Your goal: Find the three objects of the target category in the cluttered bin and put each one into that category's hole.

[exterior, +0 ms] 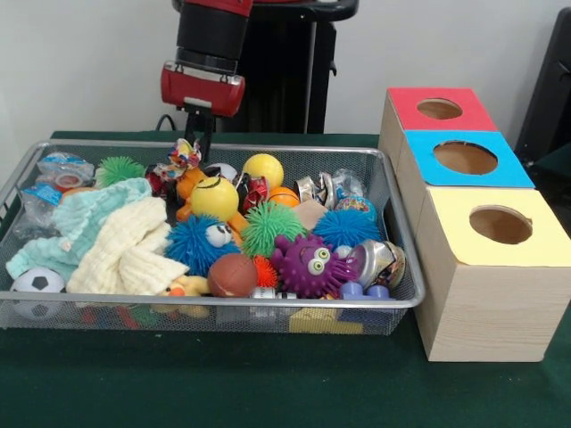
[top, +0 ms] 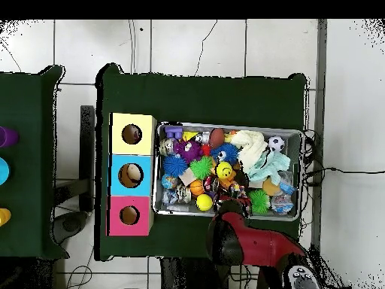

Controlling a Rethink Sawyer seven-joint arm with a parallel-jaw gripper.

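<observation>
The cluttered bin [exterior: 223,303] is a wide wire-mesh basket on the green table; it also shows in the overhead view [top: 225,125]. It holds several toys: a yellow ball with a face [exterior: 215,197], a plain yellow ball [exterior: 262,168], spiky balls in blue [exterior: 198,242], green [exterior: 271,227] and purple [exterior: 309,265], a brown ball [exterior: 232,275], a small soccer ball [exterior: 36,283] and crushed cans [exterior: 379,263]. My gripper [exterior: 203,143] hangs over the bin's far side, holding a colourful wrapped item [exterior: 185,156]. In the overhead view my gripper [top: 232,199] is mostly hidden under the arm.
Three wooden boxes with round holes stand beside the bin: red top [exterior: 437,109], blue top [exterior: 466,158], yellow top [exterior: 500,225]. Pale cloths [exterior: 107,236] cover the bin's left part. A second green table [top: 22,162] stands apart in the overhead view.
</observation>
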